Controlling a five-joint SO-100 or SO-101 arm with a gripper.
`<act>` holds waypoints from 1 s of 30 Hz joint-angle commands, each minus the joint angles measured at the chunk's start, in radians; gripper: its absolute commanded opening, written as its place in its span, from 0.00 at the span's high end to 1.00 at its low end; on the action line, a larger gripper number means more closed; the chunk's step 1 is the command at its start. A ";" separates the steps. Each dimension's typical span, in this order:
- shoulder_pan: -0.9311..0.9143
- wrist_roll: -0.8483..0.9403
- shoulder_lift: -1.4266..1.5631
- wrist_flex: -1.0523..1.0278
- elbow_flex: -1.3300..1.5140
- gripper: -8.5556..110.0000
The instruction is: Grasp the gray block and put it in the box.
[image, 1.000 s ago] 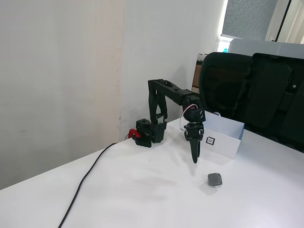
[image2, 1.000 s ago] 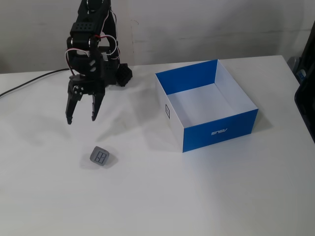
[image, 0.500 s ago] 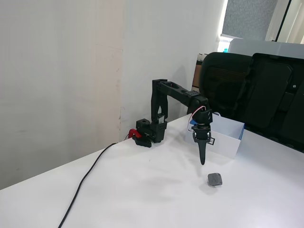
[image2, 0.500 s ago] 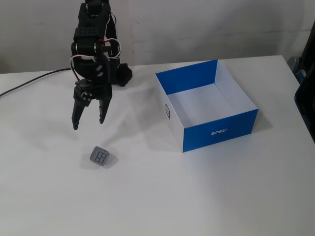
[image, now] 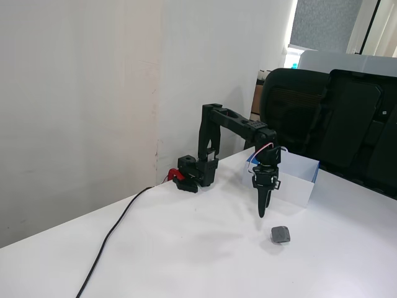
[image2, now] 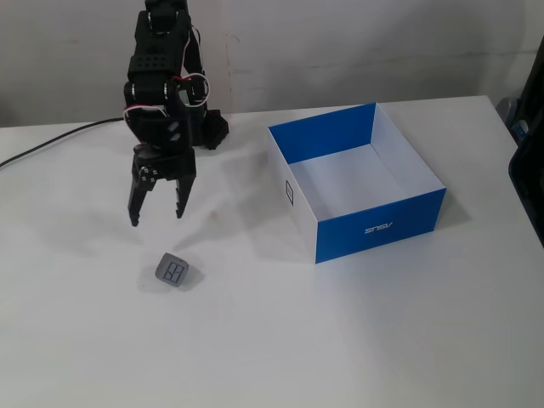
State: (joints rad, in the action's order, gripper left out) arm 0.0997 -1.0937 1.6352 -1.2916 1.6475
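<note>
Nearest in a fixed view lies the small dark gray squarish block with rounded corners (image: 281, 234), resting flat on the white table (image: 205, 261). It sits below the jaw tips and slightly to their right in that view, apart from them, with bare table between. In the other fixed view the same gray block (image2: 173, 271) lies below and a little right of the jaws, tilted relative to the table edge, a lighter recessed pattern visible on its top face.

The black two-finger gripper (image2: 155, 216) points down toward the table. Its jaws stand spread apart, with a clear gap between the two fingers (image2: 136, 204), and nothing is held between them. In the first fixed view the gripper (image: 263, 210) appears edge-on as a single narrow point, hanging above the surface and touching nothing.

Right of the jaws in the second fixed view, well apart from the block, stands the low rectangular cardboard box with blue outer walls and white interior (image2: 381, 228). A small black-and-white square marker (image2: 289, 194) sits on the wall facing the jaws. In the first fixed view the box (image: 296, 186) stands just behind the gripper.

Beyond the jaws, the black arm (image: 232, 124) rises from its base beside a red clamp (image: 175, 176). A black cable (image: 111, 236) runs across the table from the base. Farthest back stands a black office chair (image: 322, 118).
</note>
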 commanded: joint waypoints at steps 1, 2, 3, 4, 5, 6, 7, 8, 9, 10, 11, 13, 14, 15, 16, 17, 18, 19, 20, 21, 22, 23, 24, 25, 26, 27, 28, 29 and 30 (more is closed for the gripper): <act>-0.012 -0.040 0.000 -0.003 -0.089 0.69; -0.012 -0.055 -0.006 -0.002 -0.095 0.70; -0.011 -0.058 -0.014 0.002 -0.098 0.70; -0.011 -0.058 -0.020 0.005 -0.106 0.70; -0.009 -0.060 -0.026 0.006 -0.114 0.69; -0.009 -0.060 -0.035 0.009 -0.124 0.69; -0.009 -0.060 -0.048 0.008 -0.141 0.69; -0.011 -0.060 -0.061 0.003 -0.160 0.69; -0.011 -0.057 -0.078 -0.009 -0.184 0.69; -0.011 -0.055 -0.095 -0.021 -0.209 0.68; -0.011 -0.051 -0.110 -0.028 -0.229 0.68; -0.005 -0.046 -0.137 -0.049 -0.267 0.68; -0.002 -0.046 -0.147 -0.058 -0.282 0.68; 0.000 -0.044 -0.153 -0.067 -0.295 0.68; 0.005 -0.044 -0.155 -0.074 -0.299 0.68; 0.011 -0.043 -0.155 -0.075 -0.299 0.68; 0.018 -0.043 -0.155 -0.077 -0.301 0.68; 0.028 -0.043 -0.156 -0.078 -0.302 0.68; 0.035 -0.041 -0.160 -0.080 -0.308 0.67; 0.043 -0.038 -0.166 -0.084 -0.318 0.67; 0.051 -0.035 -0.170 -0.095 -0.328 0.67; 0.058 -0.034 -0.175 -0.106 -0.339 0.67; 0.066 -0.031 -0.178 -0.115 -0.347 0.67; 0.077 -0.026 -0.178 -0.120 -0.350 0.67; 0.089 -0.021 -0.178 -0.124 -0.354 0.67; 0.103 -0.017 -0.178 -0.124 -0.356 0.67; 0.114 -0.012 -0.181 -0.124 -0.356 0.67; 0.121 -0.008 -0.186 -0.124 -0.359 0.67; 0.127 -0.003 -0.193 -0.124 -0.360 0.67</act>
State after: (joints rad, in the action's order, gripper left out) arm 0.1917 -1.1121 1.4312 -1.4113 1.3760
